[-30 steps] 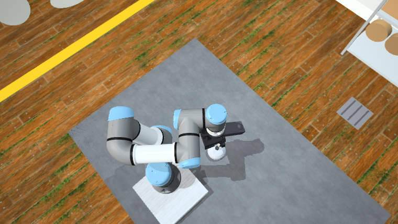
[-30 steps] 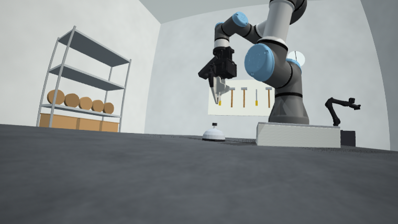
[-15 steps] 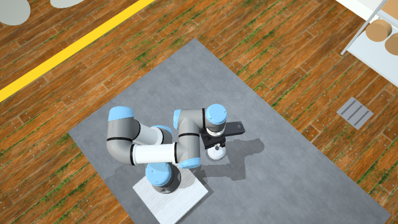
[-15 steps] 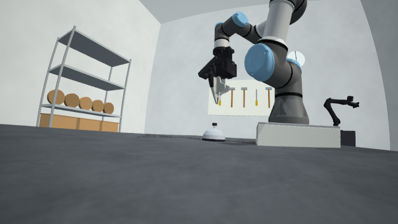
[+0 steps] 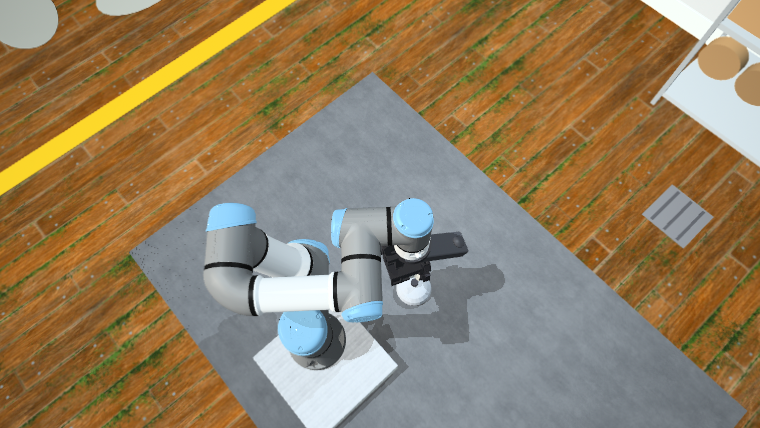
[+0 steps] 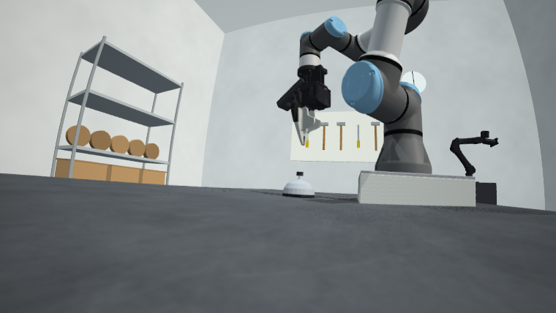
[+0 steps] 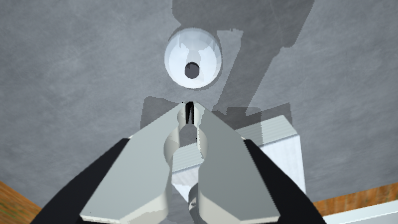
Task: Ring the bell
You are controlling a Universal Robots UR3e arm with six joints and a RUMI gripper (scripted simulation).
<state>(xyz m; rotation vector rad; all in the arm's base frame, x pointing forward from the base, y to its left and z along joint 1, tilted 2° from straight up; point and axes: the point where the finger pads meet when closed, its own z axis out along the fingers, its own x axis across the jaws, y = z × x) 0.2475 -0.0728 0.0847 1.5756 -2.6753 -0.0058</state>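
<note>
The bell (image 6: 298,188) is a white dome with a small dark button (image 6: 298,173) on top. It stands on the grey mat close to the arm's white base block. It also shows in the wrist view (image 7: 193,58) and in the top view (image 5: 414,290). My gripper (image 6: 303,142) is shut and empty, with its fingers pointing down. It hangs well above the bell, almost straight over it. In the wrist view the fingertips (image 7: 189,111) are just short of the dome, with the button (image 7: 191,70) ahead of them. In the top view the gripper (image 5: 413,272) partly covers the bell.
The arm's white base block (image 6: 416,188) stands right beside the bell. A metal shelf (image 6: 113,116) with brown cylinders and boxes stands far to the left. A tool board (image 6: 342,136) hangs on the back wall. A small black arm (image 6: 470,149) stands behind the base.
</note>
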